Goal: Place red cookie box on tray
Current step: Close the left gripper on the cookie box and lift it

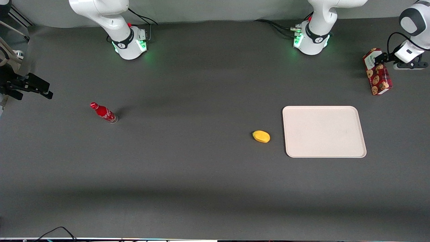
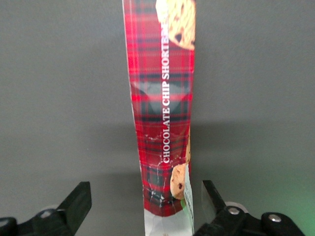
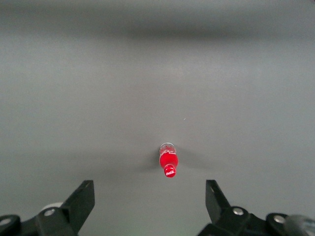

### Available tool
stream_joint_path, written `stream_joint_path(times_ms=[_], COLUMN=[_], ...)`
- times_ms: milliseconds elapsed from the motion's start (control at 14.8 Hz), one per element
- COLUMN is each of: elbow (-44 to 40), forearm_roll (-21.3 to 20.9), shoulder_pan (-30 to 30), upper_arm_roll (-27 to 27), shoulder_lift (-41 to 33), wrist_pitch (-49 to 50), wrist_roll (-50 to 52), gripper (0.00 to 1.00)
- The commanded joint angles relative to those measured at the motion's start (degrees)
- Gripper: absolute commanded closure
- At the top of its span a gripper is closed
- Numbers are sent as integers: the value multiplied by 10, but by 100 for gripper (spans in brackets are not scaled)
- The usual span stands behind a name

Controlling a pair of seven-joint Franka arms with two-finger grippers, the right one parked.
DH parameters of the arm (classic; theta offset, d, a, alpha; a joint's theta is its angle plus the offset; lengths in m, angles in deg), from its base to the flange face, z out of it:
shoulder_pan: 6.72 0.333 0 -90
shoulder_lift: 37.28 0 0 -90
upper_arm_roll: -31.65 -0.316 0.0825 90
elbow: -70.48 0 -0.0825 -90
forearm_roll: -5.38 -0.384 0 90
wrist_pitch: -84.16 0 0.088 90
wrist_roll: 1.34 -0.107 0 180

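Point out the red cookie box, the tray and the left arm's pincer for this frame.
red cookie box (image 1: 378,74): front view, on its plaid side face.
tray (image 1: 324,131): front view, on its bare flat middle.
pincer (image 2: 145,204): left wrist view, midway between its open fingertips, which straddle the box's end.

Left arm extends to the working arm's end of the table, near the edge farthest from the front camera. Its gripper is at the white-label end of the red cookie box, fingers spread wide, one each side, neither visibly pressing.

even, soft light; faint shadows
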Motion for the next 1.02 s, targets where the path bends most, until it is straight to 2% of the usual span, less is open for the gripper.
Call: stream_joint_path(times_ms=[0, 68, 136, 203, 271, 339, 949], elbow=[19, 22, 23, 23, 23, 22, -22], forearm_roll=[-7, -7, -6, -5, -2, 0, 3], shoulder_pan=[-2, -2, -2, -2, -2, -2, -14], upper_arm_roll=[-11, -12, -13, -13, -13, -13, 7], shoulder_lift=[27, 32, 32, 32, 32, 32, 27], wrist_pitch=[-52, -57, -57, -57, -57, -57, -23], wrist_roll=[-5, -4, -4, -4, -4, -3, -7], gripper=[0, 5, 23, 44, 69, 100, 100])
